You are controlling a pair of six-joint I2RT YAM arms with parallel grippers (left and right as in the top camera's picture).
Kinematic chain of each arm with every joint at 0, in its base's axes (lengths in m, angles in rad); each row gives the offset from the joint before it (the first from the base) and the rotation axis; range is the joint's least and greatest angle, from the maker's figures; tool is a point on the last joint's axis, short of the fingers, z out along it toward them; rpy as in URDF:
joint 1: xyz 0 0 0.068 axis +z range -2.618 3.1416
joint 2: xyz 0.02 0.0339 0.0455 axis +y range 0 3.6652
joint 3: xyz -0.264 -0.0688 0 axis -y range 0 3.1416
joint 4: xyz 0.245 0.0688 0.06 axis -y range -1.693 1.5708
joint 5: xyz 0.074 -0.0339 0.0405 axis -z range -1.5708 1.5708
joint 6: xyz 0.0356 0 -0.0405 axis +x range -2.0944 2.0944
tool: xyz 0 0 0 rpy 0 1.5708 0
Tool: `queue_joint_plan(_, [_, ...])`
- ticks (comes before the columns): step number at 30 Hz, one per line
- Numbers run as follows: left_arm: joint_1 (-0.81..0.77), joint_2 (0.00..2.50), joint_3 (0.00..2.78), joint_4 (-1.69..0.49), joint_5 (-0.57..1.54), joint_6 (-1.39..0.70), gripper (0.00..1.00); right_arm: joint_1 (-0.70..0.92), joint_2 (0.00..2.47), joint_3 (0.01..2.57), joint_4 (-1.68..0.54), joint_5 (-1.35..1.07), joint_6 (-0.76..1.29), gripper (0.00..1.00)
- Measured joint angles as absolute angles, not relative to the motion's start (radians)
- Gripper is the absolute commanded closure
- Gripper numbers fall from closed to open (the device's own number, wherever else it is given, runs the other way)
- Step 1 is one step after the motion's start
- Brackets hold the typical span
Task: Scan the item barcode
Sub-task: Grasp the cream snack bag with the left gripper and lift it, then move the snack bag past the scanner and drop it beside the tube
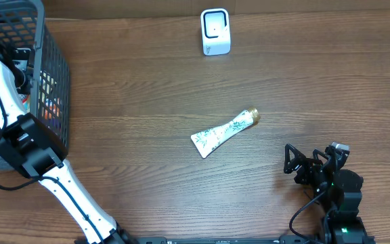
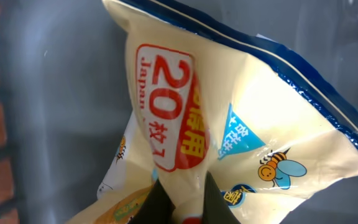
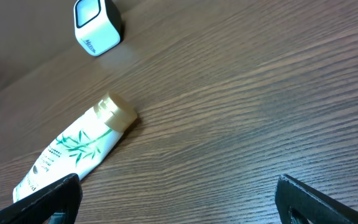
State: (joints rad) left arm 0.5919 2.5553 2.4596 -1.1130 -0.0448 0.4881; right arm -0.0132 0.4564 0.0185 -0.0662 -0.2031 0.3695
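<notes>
Pinching cream packet (image 2: 229, 124) (left claw (image 2: 182, 208)) inside basket (image 1: 49, 74), tube (image 1: 223, 132), scanner (image 1: 215, 32) well apart.

Basket (image 1: 53, 74) walls off table's (image 1: 317, 81) far-left corner, left arm (image 1: 59, 183) over its rim — pouch (image 2: 229, 124) packs room inside. Scanner (image 1: 215, 32) at far edge, tube (image 1: 223, 133) mid-table; bare wood between them and toward right edge — passable.

cream packet (image 2: 253, 118) | red label (image 2: 166, 106): "Japan", "20" | scanner (image 3: 96, 26) logo: too small
</notes>
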Motion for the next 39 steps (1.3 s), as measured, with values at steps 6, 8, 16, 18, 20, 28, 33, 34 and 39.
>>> queue_joint_plan(6, [0.592, 2.517, 2.592, -1.187, -0.046, 0.348, 0.96, -0.013, 0.456, 0.019, -0.066, -0.203, 0.369, 0.00])
queue_joint_plan(8, [0.592, 2.470, 2.619, -1.195, -0.045, 0.303, 0.96, -0.013, 0.456, 0.019, -0.067, -0.205, 0.370, 0.00])
queue_joint_plan(16, [0.596, 2.158, 2.677, -1.173, 0.215, 0.074, 0.96, -0.013, 0.456, 0.019, -0.067, -0.221, 0.369, 0.00])
queue_joint_plan(18, [0.595, 2.088, 2.688, -1.155, 0.365, 0.032, 0.96, -0.013, 0.456, 0.019, -0.066, -0.221, 0.370, 0.00])
queue_joint_plan(20, [0.589, 2.037, 2.698, -1.151, 0.517, 0.007, 0.96, -0.013, 0.456, 0.019, -0.065, -0.222, 0.369, 0.00])
queue_joint_plan(28, [0.369, 1.982, 2.705, -1.415, 0.881, 0.109, 0.96, -0.013, 0.456, 0.019, -0.059, -0.223, 0.370, 0.00])
queue_joint_plan(33, [0.143, 2.031, 2.700, -1.673, 0.850, 0.355, 0.96, -0.013, 0.456, 0.019, -0.049, -0.226, 0.369, 0.00])
queue_joint_plan(34, [0.071, 2.046, 2.688, -1.687, 0.809, 0.402, 0.96, -0.013, 0.456, 0.019, -0.043, -0.227, 0.369, 0.00])
queue_joint_plan(39, [-0.067, 2.088, 2.625, -1.687, 0.654, 0.460, 0.96, -0.013, 0.456, 0.019, -0.039, -0.228, 0.369, 0.00])
